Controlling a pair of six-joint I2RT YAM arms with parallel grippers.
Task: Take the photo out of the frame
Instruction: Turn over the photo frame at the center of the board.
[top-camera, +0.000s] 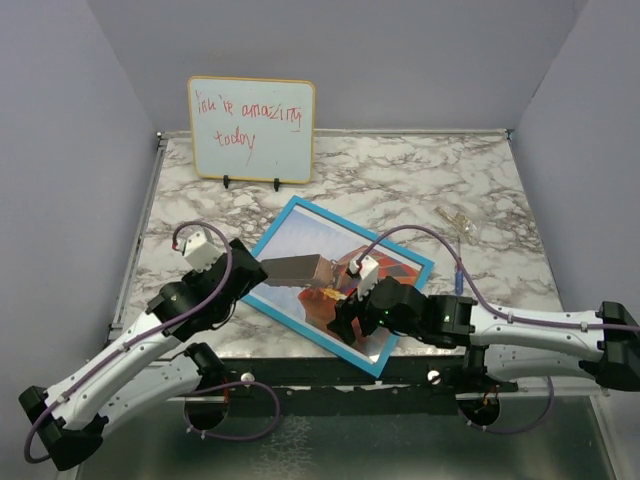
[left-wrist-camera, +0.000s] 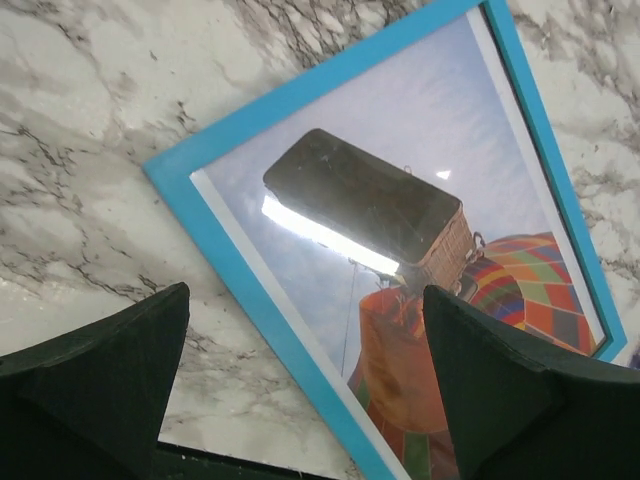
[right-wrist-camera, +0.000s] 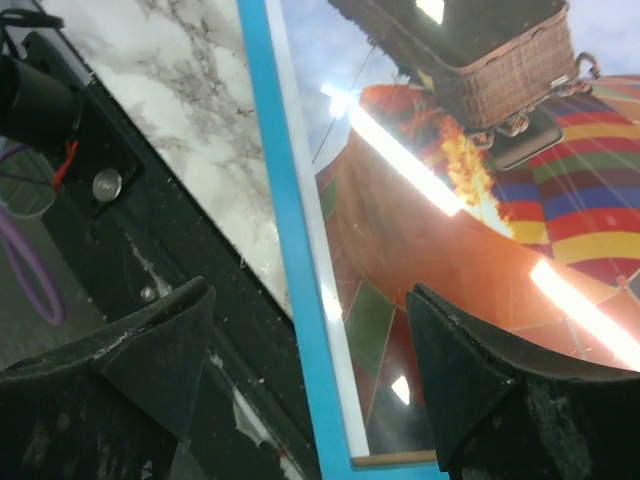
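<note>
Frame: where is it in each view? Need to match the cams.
Top external: the frame lies tilted at the centre.
Left wrist: frame corner at left-centre, blue rims running up-right and down-right.
Right wrist: one blue rim running top to bottom, left of centre.
Shared landmark: the printed wicker basket.

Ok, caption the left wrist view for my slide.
Open left claw above the blue frame, balloon photo inside, on marble table.
</note>
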